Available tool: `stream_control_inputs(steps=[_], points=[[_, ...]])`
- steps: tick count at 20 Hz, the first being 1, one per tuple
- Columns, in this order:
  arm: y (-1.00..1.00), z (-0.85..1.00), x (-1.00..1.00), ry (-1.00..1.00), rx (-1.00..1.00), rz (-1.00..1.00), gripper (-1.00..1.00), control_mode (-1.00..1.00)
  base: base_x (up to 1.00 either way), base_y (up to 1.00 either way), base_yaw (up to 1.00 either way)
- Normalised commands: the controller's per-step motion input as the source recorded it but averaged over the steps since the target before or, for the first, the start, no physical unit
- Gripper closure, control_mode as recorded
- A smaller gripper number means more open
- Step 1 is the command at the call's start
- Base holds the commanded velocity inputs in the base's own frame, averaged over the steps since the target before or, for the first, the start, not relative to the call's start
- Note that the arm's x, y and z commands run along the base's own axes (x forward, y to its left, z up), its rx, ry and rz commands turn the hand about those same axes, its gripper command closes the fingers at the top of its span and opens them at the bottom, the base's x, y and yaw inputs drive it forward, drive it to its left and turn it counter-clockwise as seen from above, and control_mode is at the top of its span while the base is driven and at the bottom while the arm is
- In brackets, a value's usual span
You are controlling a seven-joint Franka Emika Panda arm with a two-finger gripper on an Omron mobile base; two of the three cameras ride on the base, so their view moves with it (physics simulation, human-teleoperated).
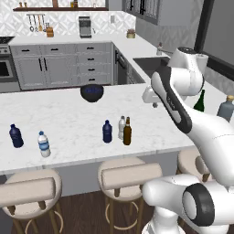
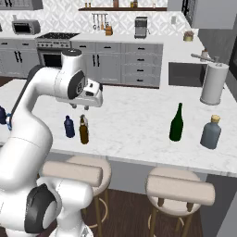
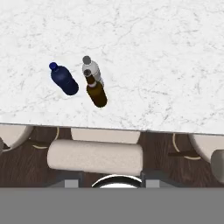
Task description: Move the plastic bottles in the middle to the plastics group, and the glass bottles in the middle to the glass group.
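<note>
Three small bottles stand close together in the middle of the marble island: a dark navy bottle point(image 1: 107, 131) point(image 3: 64, 80), a clear greyish bottle point(image 1: 121, 126) point(image 3: 92, 69) and a slim brown bottle point(image 1: 127, 131) point(image 2: 84, 131) point(image 3: 96, 92). At the island's left end are a second navy bottle point(image 1: 16, 136) and a clear bottle with a blue label band point(image 1: 44, 144). A tall green wine bottle point(image 2: 176, 122) and a squat grey-blue bottle point(image 2: 211, 132) stand at the right. My gripper point(image 2: 79, 108) hangs open and holding nothing, well above the middle trio, pointing down.
A dark bowl point(image 1: 92, 92) sits on the far side of the island. A paper towel roll point(image 2: 214, 84) stands at the right rear, near the sink point(image 1: 151, 64). Padded stools point(image 3: 95, 156) line the island's near edge, below the bottles.
</note>
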Motion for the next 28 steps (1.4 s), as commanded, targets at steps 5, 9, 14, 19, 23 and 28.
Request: stream_control_inputs(steps=[5,9,14,19,23,28], points=[[-0.03,-0.05,-0.24,0.0,0.05,0.0,-1.0,-1.0,0.0,0.0,0.0],[0.01,-0.29,-0.62,-0.04,0.17,0.03,-1.0,-1.0,0.0,0.0,0.0],[0.04,-0.33,-0.23,-0.04,0.0,0.67,-1.0,-1.0,0.0,0.0,0.0],[-0.02,-0.36,0.23,-0.26,0.0,0.98,-1.0,-1.0,0.0,0.0,0.0],[-0.02,-0.26,0.37,-0.4,0.04,0.83,-1.0,-1.0,0.0,0.0,0.0],[-0.06,-0.32,0.43,-0.45,0.16,0.5,-1.0,-1.0,0.0,0.0,0.0]])
